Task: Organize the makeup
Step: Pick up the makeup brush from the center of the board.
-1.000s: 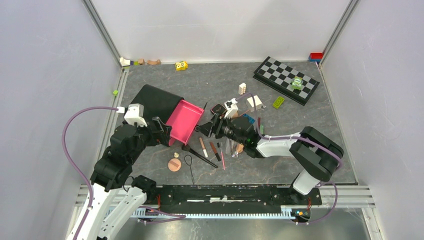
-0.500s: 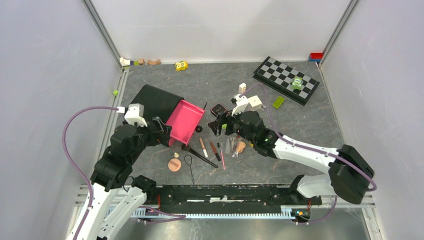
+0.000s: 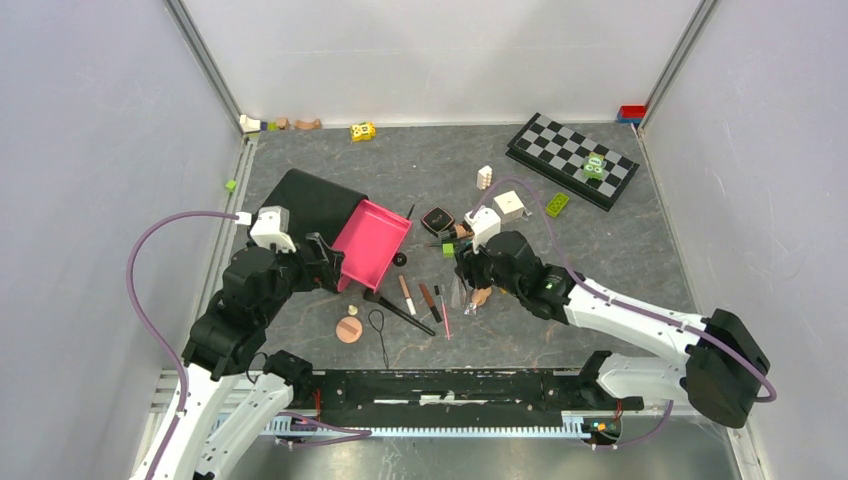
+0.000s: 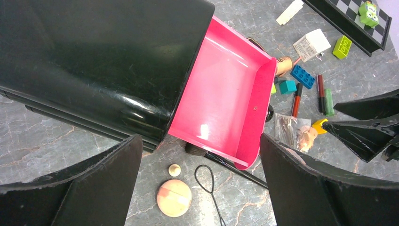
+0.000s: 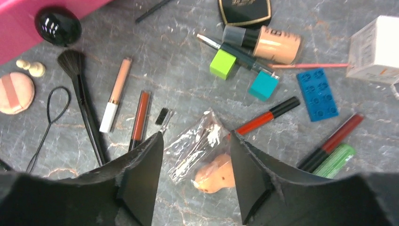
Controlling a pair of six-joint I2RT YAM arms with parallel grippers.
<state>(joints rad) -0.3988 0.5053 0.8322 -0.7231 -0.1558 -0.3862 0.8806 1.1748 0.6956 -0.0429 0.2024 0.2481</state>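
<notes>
From above, hovering with right gripper (image 3: 468, 278) over makeup (image 3: 427, 300) strewn beside the pink drawer (image 3: 368, 240); at left wrist, with left gripper (image 4: 200, 141) spread wide above that drawer; at right wrist, parted astride the peach sponge (image 5: 214, 176), seemingly mid-pick: lower, then close.

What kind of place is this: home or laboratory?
Most likely a laboratory test cell: plain white panels enclose the grey table, with makeup and toy blocks scattered between two robot arms.

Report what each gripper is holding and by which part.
Nothing. The right gripper is open over the clear plastic bag; the left gripper is open facing the pink drawer.
</notes>
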